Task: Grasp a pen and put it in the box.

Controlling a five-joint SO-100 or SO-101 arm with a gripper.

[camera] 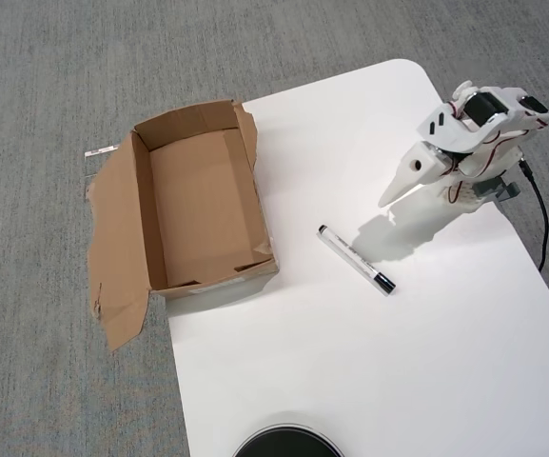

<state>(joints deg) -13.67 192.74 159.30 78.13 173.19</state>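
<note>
In the overhead view a slim white pen point(355, 259) with a black cap at its lower right end lies diagonally on the white table point(369, 362). Left of it, the brown cardboard box point(201, 208) stands open and empty, half on the table's left edge, with a ragged flap sticking out above the carpet. My white gripper point(388, 198) hangs above the table to the upper right of the pen, its tip pointing down-left, apart from the pen. Its fingers look closed together with nothing between them.
A round black object point(286, 444) pokes in at the bottom edge of the table. A black cable point(540, 214) runs down from the arm's base at the right. Grey carpet point(55, 86) surrounds the table.
</note>
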